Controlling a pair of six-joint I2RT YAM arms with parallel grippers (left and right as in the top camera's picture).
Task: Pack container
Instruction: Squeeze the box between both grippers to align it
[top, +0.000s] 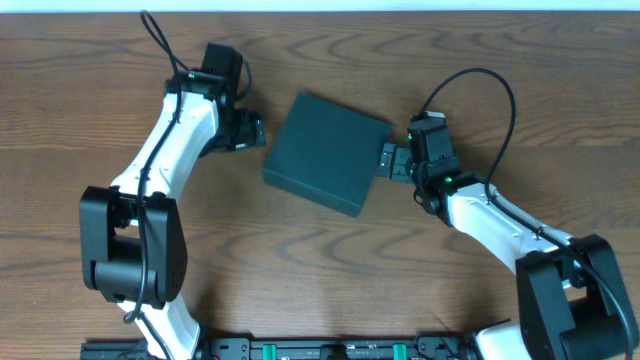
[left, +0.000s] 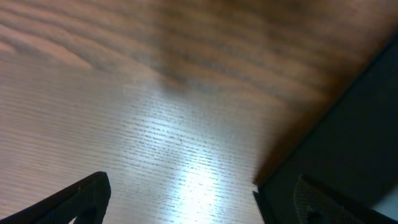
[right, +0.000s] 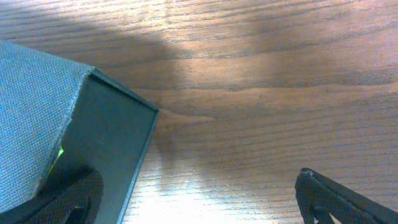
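The dark teal-green container (top: 327, 152) lies closed on the table's middle, turned at an angle. My left gripper (top: 251, 131) is open and empty just off its left corner; the box's dark edge (left: 348, 143) fills the right of the left wrist view. My right gripper (top: 390, 160) is open and empty against the box's right side. In the right wrist view the box's textured lid and smooth side wall (right: 106, 143) lie at the left, with one finger in front of that wall and the other over bare wood.
The wooden table (top: 330, 270) stretches all round the box. A pale wall strip runs along the far edge (top: 320, 5). The arm bases and a black rail (top: 330, 348) stand at the near edge. No snack packets show.
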